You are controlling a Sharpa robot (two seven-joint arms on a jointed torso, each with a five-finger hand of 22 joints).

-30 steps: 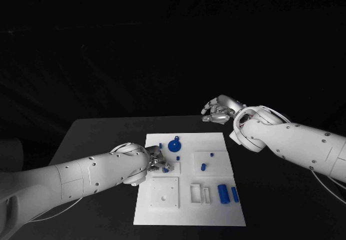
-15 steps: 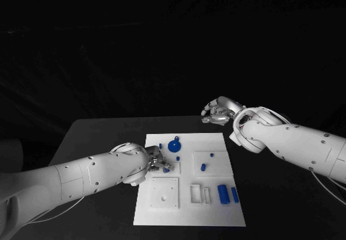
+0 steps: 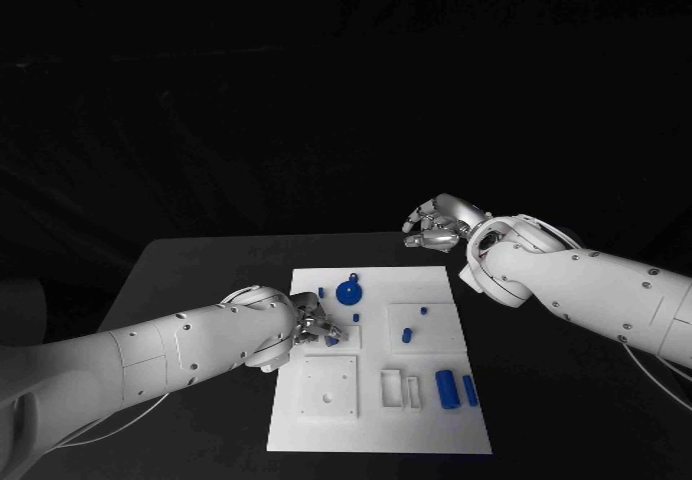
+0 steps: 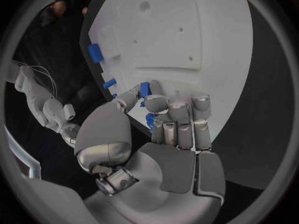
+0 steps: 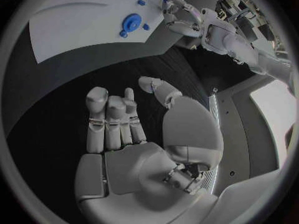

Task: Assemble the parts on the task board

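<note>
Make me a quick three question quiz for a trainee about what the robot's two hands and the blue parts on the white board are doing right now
1. True or false: the right hand is gripping a blue part.
2. Which hand is down at the task board? A) left hand B) right hand C) both
3. Fill in the missing word: in the left wrist view, the left hand pinches a small ____ part between thumb and finger.

Key
1. False. It hangs beyond the board's far edge, over the black table, fingers apart and holding nothing.
2. A. The left hand is at the board's left side.
3. Blue.
</note>
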